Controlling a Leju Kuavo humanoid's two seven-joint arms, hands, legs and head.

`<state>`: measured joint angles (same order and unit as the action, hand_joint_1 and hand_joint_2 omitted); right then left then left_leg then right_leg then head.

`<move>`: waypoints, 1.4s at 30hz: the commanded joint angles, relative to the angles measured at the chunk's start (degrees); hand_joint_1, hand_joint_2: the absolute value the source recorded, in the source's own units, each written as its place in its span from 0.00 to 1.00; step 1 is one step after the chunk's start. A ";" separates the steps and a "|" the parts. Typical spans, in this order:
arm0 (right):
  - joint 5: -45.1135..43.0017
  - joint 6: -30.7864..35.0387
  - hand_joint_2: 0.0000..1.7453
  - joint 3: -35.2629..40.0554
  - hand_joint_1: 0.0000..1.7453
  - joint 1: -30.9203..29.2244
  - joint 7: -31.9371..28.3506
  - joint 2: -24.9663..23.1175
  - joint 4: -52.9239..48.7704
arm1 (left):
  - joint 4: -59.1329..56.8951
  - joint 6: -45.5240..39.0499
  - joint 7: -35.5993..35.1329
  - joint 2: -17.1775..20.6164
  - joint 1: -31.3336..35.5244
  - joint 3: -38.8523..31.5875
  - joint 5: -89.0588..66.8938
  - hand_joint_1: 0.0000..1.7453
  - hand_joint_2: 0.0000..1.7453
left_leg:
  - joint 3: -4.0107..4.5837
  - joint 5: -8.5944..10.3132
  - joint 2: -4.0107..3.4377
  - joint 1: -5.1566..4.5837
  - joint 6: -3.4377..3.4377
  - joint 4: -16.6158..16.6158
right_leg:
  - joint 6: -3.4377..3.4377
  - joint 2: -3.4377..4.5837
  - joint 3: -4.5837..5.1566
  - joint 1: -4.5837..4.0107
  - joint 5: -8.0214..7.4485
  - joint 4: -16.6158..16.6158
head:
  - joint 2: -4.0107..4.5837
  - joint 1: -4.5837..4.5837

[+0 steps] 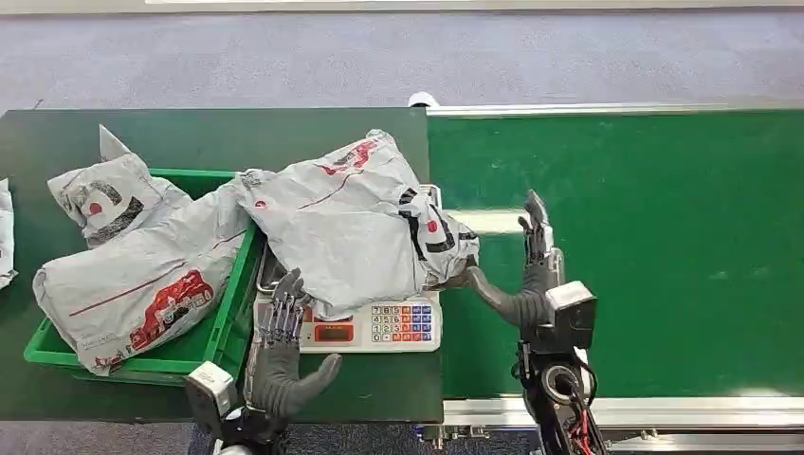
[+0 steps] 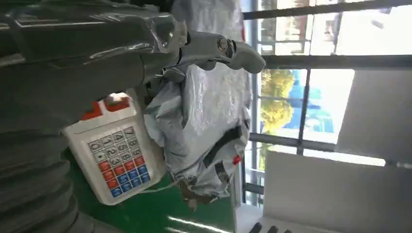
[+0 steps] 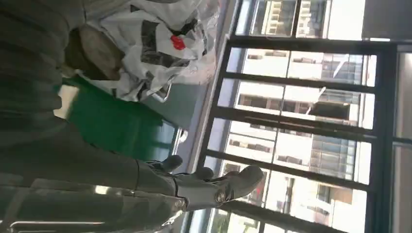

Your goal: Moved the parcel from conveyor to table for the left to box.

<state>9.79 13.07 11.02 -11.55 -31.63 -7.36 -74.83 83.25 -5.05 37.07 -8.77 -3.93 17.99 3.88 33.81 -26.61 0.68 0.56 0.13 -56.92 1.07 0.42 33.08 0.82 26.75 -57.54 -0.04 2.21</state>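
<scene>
A white electronic weighing scale with a keypad of white, red and blue keys stands at the near edge of the dark green bench. A second grey plastic mailer bag with red and black print lies across the green plastic crate. Grey carpet floor lies beyond.

The parcel is crinkled grey plastic film with a slight sheen, like the bags in the glossy green plastic crate. The scale is smooth white plastic; the belt is matt green, edged in brushed metal.
</scene>
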 commanded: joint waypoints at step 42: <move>7.72 -4.83 1.00 -8.32 0.00 0.19 3.81 0.27 4.92 | -49.78 12.99 -17.22 3.73 47.34 14.34 -46.19 0.00 1.00 | -0.22 0.10 -0.05 0.02 -0.04 0.02 | -0.06 -0.03 -0.22 -0.05 -0.08 0.03 | 0.00 0.00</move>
<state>15.96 6.95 3.67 -9.83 -28.63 -8.09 -73.40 44.41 7.50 19.43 -4.68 39.46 27.87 -41.79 33.68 -26.51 0.61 0.56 0.10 -56.94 1.04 0.46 32.97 0.81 26.68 -57.56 -0.04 2.21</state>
